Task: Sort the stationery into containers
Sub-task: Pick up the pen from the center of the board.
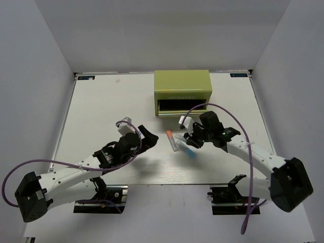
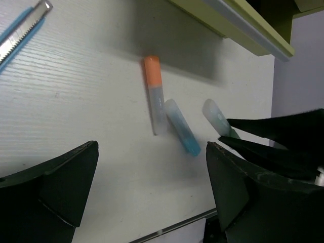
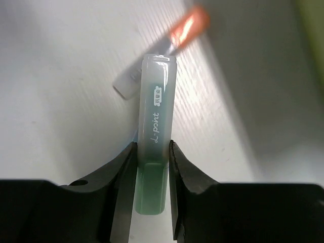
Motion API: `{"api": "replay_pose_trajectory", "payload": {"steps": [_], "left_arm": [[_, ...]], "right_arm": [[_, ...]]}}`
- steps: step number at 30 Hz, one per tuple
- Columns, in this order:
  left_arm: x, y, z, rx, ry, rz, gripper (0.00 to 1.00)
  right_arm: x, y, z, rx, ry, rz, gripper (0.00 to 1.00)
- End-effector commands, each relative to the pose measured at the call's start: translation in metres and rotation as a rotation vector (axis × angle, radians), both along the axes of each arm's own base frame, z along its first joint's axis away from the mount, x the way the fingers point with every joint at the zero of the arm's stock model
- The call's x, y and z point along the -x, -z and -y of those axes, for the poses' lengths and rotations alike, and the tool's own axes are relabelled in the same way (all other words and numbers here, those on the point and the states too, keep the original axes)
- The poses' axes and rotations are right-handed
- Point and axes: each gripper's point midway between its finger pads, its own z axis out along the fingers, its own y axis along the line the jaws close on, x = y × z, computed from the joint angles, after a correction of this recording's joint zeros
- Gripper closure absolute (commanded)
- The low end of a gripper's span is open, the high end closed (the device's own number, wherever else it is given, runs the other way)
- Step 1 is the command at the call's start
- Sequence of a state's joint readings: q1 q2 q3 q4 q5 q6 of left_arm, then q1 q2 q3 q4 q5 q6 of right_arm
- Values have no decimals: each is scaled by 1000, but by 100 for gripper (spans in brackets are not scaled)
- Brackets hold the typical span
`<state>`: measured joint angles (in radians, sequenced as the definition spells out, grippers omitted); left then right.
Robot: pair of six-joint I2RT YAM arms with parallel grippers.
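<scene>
My right fingers [image 3: 121,182] are clamped on the green pen [image 3: 154,121], one pad on each side of its lower body, with the frosted cap sticking out past the tips. I cannot tell from the wrist view whether the pen is off the table [image 1: 101,101] or only just touching it. My left fingers [image 2: 61,182] are spread wide and hold nothing, hovering well above the table and facing the cluster. Just beyond the green pen lies the orange pen [image 2: 154,93], and the blue pen [image 2: 182,126] lies beside it, angled, its pale end near the orange pen's clear end; both are flat on the table. Farther back is the chest [image 1: 182,81], whose front shows a dark slot that I take for an open drawer. I judge this to be the pick-up of the green pen, so the next move is a clean lift, a carry over to that slot, and lining the pen up with the opening before letting go.
</scene>
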<state>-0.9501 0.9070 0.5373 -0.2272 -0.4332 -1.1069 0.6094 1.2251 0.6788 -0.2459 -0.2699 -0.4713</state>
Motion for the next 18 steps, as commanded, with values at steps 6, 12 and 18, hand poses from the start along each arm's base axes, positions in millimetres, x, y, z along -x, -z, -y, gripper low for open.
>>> {"api": "replay_pose_trajectory", "payload": {"steps": [6, 12, 18], "left_arm": [[-7, -3, 31, 186, -34, -89, 1], [-18, 9, 43, 156, -64, -122, 1], [-32, 22, 53, 68, -97, -159, 1]], "right_arm": [[0, -116, -31, -135, -329, 289, 96], [-67, -147, -36, -24, -278, 511, 99], [-113, -155, -38, 84, -255, 608, 99]]}}
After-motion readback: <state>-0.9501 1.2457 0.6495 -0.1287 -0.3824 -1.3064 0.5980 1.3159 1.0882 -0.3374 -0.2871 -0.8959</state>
